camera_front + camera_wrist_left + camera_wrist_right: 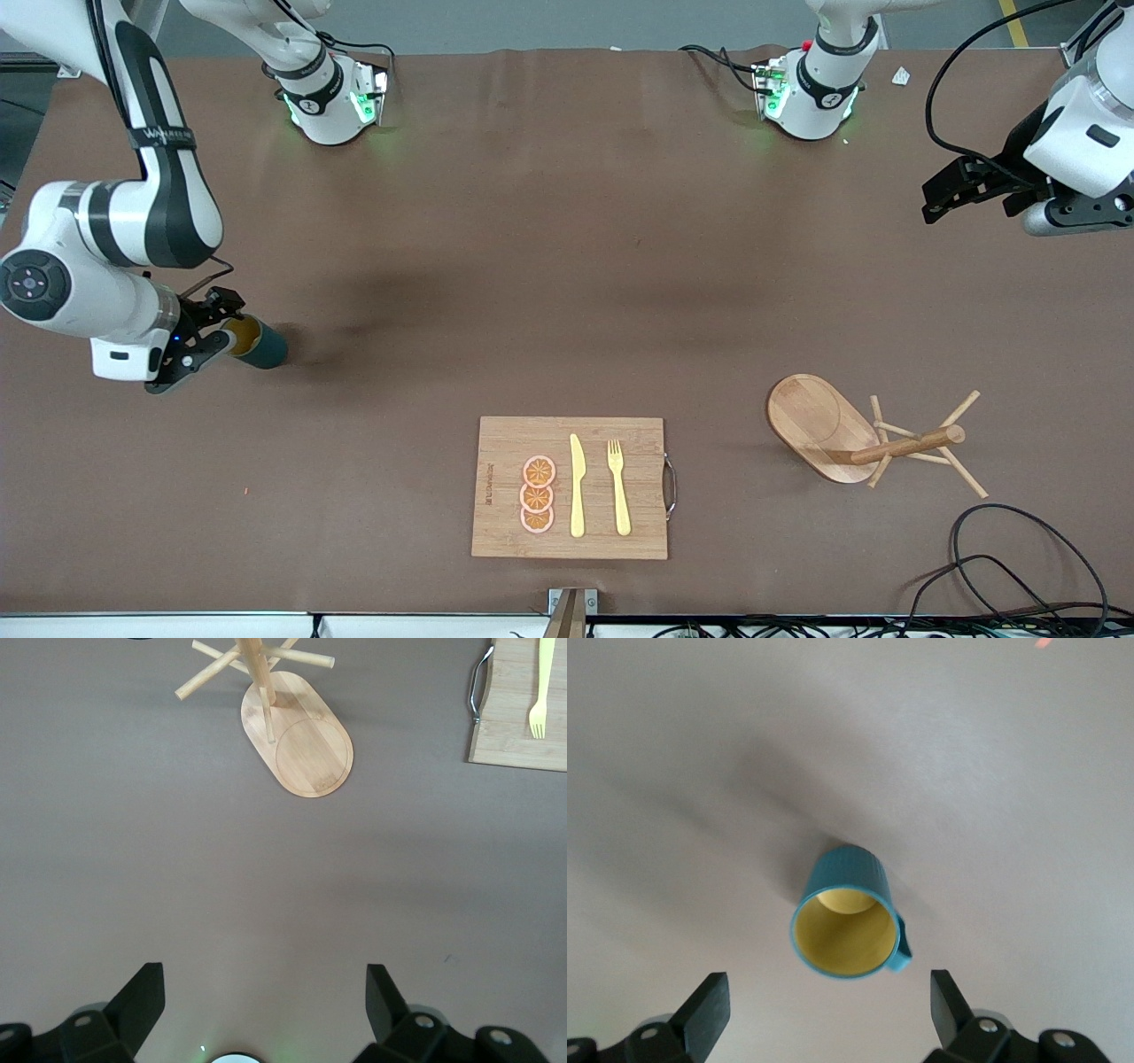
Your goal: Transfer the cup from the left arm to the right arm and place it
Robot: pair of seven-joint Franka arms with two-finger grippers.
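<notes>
Right gripper point(205, 341): fingers spread wide, pinching nothing, hovering well above the cup point(254, 343) at the right arm's end of the table, arm reaching down with the wrist tilted toward the mug. Cup: standing on the table point(567, 266), rim toward the open jaws, handle to one side, clear of both fingers in the right wrist view; the handover is looking finished and the placing as good as done, with only the withdrawal remaining. Left gripper point(950, 193): fingers spread, empty, waiting well apart from the cup, over bare table near the wooden mug tree point(873, 439).
</notes>
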